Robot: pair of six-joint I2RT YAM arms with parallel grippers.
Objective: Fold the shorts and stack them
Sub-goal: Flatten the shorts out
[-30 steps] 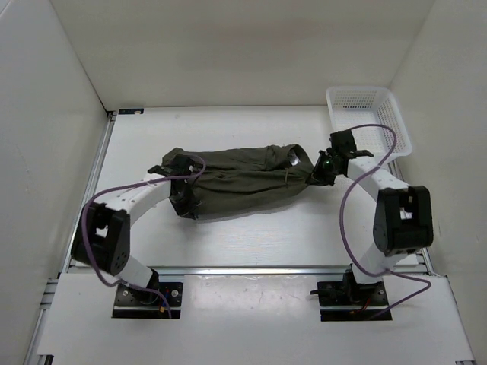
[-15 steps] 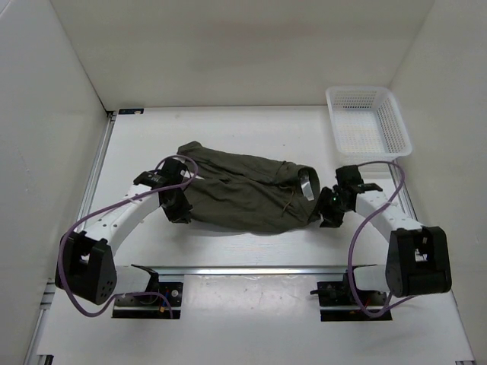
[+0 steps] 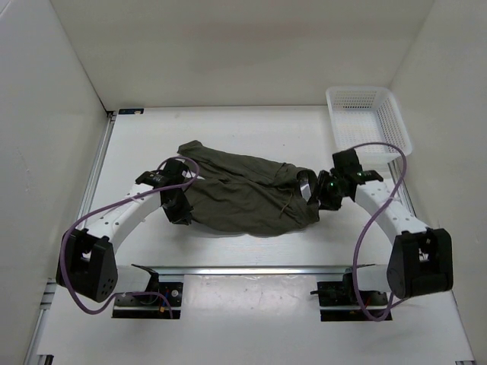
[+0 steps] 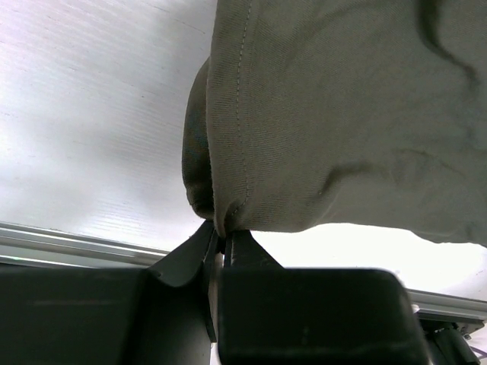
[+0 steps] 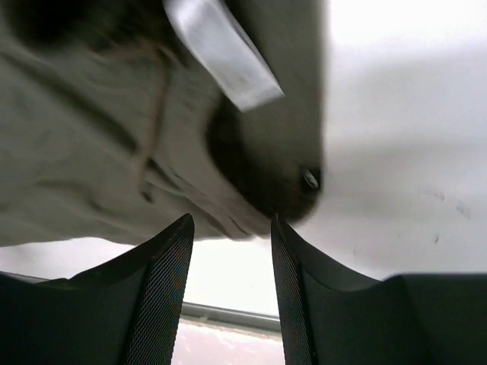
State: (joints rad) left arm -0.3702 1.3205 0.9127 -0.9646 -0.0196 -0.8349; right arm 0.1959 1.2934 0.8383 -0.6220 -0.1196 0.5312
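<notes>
My left fingers [image 4: 186, 258] are clenched on a fold of the shorts [image 4: 342, 114]. My right fingers [image 5: 163, 281] are spread apart, grasping nothing.

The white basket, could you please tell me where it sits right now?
In the top view, the white basket sits at the far right corner of the table, just beyond the right arm and apart from the shorts.

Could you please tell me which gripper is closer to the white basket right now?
Right. The right gripper hangs open at the shorts' right end, just short of the white basket's near edge; the left gripper pinches the shorts' far left end.
</notes>
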